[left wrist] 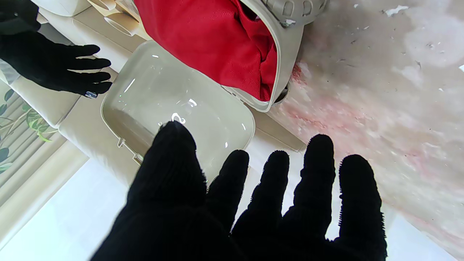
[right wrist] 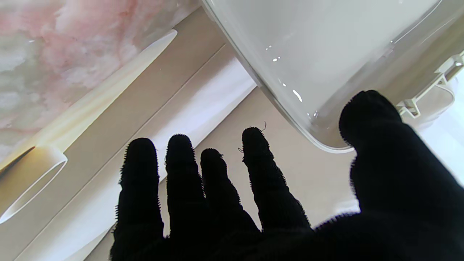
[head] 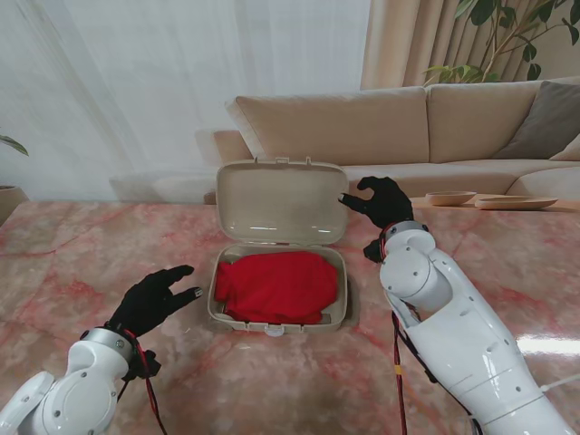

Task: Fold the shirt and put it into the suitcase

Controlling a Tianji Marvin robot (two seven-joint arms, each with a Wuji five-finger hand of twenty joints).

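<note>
The stand view is showing, nearest me, the left hand (head: 156,297) hovering over the table (head: 82,263) with fingers spread wide and holding nothing, just left of the case (head: 277,319). The shirt (head: 276,285) is lying folded inside the case's lower half, filling most of it, with a little red cloth riding near the left rim in the left wrist view. Farther off, the lid (head: 279,203) is standing upright, and the right hand (head: 381,201) is reaching at its right edge, fingers apart and gripping nothing; whether a fingertip is touching the rim, I cannot tell. Packing is looking done, so closing seems to be the step in hand. Next, the right hand would need to get behind the lid and be swinging it forward and down, while the left is keeping cloth clear of the seam.
</note>
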